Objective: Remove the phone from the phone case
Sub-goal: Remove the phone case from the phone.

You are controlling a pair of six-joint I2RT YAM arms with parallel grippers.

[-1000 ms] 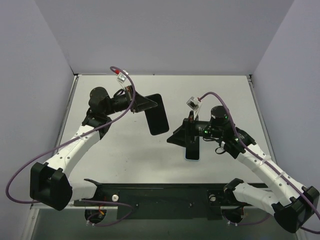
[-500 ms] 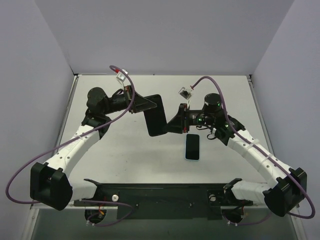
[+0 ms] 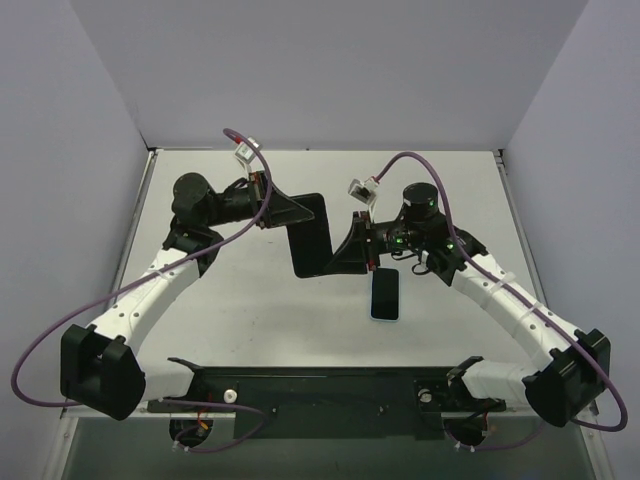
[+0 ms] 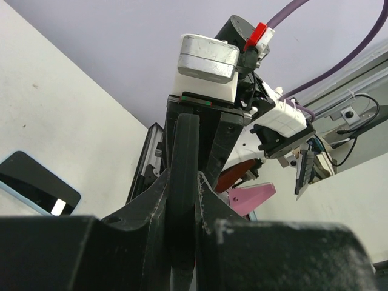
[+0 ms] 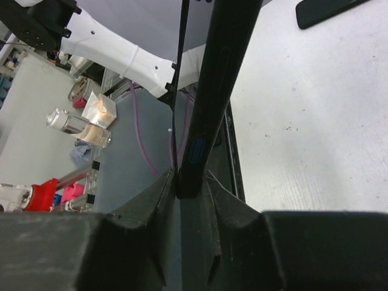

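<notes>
Judging from how things lie, the task looks all but done. Over the middle of the pale grey worktop [image 3: 250, 300], the white-and-black left arm [image 3: 150, 290] and right arm [image 3: 510, 310] meet in the air. Between them hangs a black flat rectangular phone case [image 3: 311, 238]. A glossy dark phone with a light blue rim [image 3: 385, 296] lies flat on the worktop just below and to the right of the case, touched by neither arm. The left gripper [image 3: 296, 212] has its jaws pinching the case at its upper end, and the left wrist view shows the slab running edge-on between them. The right gripper [image 3: 352, 256] has its jaws closing on the lower corner, not yet snug against both faces in the right wrist view. Whether anything sits inside the case I cannot tell, since the top view shows one plain black face and both wrist views see only its edge. That the phone on the worktop is the one meant is my reading, not a thing seen. If so, what is left is to set the case down and let go.
</notes>
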